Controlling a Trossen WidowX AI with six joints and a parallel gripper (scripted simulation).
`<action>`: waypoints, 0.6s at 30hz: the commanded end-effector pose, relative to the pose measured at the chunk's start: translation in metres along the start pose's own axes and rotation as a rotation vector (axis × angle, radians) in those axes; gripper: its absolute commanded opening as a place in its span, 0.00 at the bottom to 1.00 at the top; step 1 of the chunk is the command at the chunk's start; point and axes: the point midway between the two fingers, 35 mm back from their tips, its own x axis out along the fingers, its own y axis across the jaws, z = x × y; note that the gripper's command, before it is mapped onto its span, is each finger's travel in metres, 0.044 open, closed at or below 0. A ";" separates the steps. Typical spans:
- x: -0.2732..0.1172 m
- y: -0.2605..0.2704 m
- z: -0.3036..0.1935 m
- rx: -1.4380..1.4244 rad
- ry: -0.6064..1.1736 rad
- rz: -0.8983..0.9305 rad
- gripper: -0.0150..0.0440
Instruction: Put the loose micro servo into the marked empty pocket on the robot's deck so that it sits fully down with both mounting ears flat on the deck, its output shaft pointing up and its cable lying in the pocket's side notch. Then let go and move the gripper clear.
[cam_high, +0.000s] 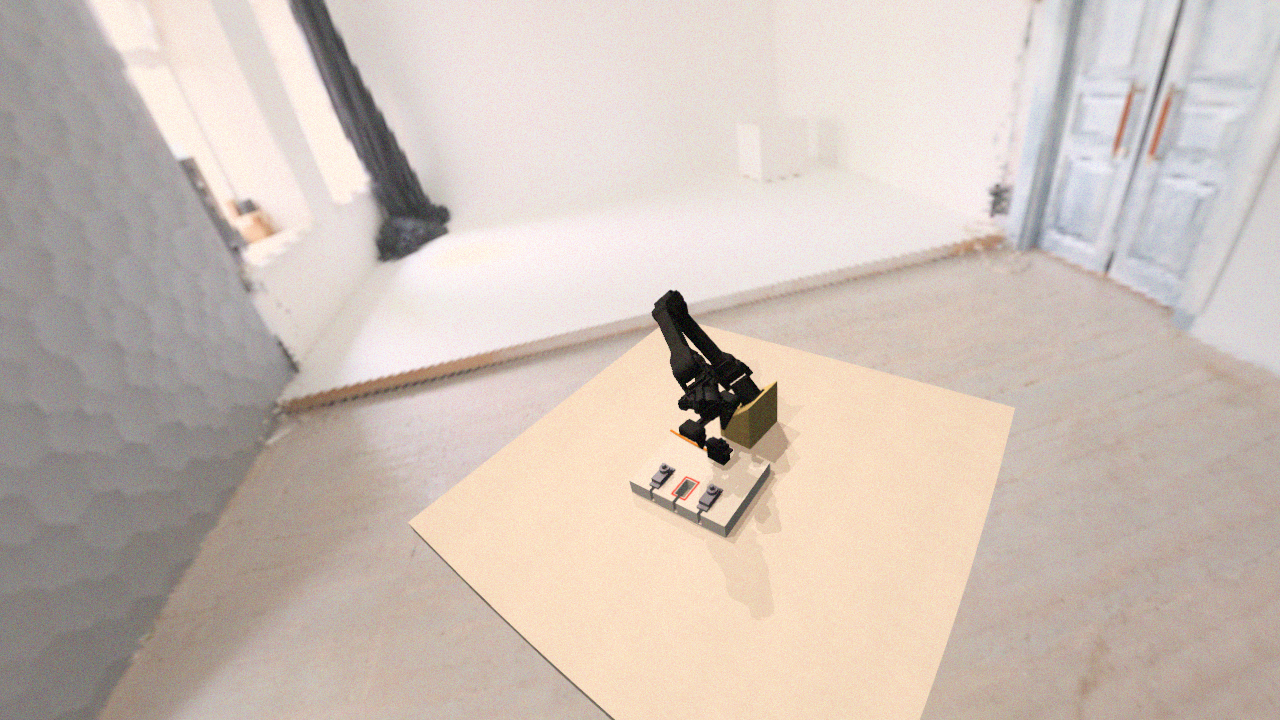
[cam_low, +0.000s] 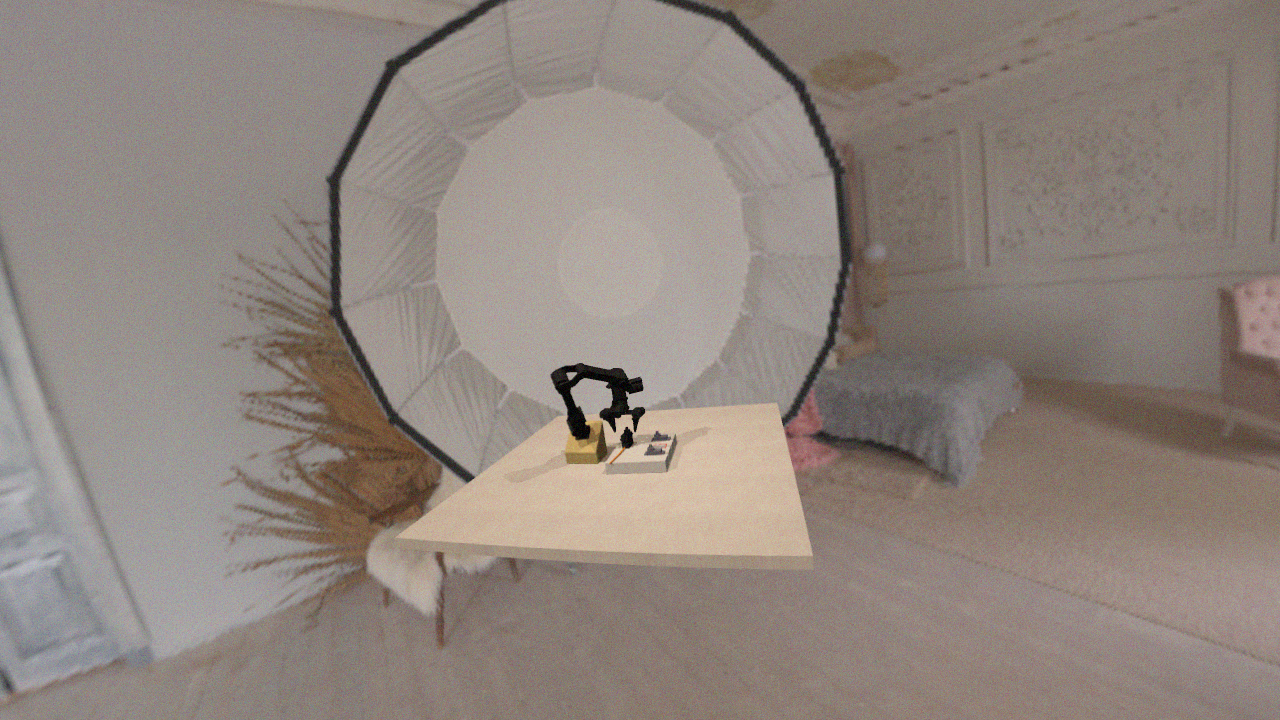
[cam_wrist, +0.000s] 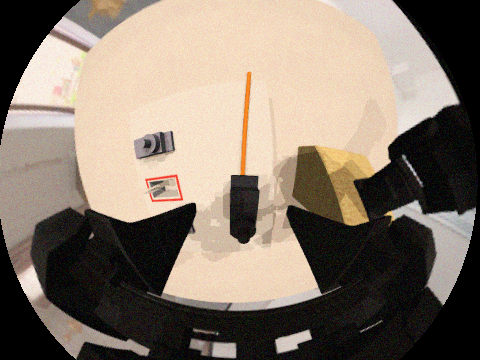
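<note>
The loose micro servo (cam_high: 718, 449) (cam_low: 626, 437) (cam_wrist: 244, 205) is black and stands near the rear of the pale deck (cam_high: 739, 488) (cam_low: 637, 466) (cam_wrist: 200, 115). Its straight orange cable (cam_high: 687, 438) (cam_low: 617, 454) (cam_wrist: 246, 125) runs off to one side. In the wrist view the output shaft is at the end away from the cable. The pocket (cam_high: 685, 488) (cam_wrist: 165, 188) outlined in red is empty. My gripper (cam_low: 624, 426) (cam_wrist: 243, 210) is open, a little above the servo, which appears between the fingertips in the wrist view. In the top view the fingers are partly hidden.
Two grey seated servos (cam_high: 662, 474) (cam_high: 709, 497) flank the pocket; one grey servo (cam_wrist: 154, 144) shows clearly in the wrist view. The yellow wedge block (cam_high: 753, 420) (cam_low: 584, 450) (cam_wrist: 325, 185) under the arm's base stands close behind the deck.
</note>
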 end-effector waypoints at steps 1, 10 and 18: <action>0.006 -0.002 0.001 -0.008 -0.007 -0.004 1.00; 0.020 -0.002 0.002 -0.008 -0.008 -0.004 1.00; 0.021 -0.002 0.002 -0.008 -0.008 -0.004 0.73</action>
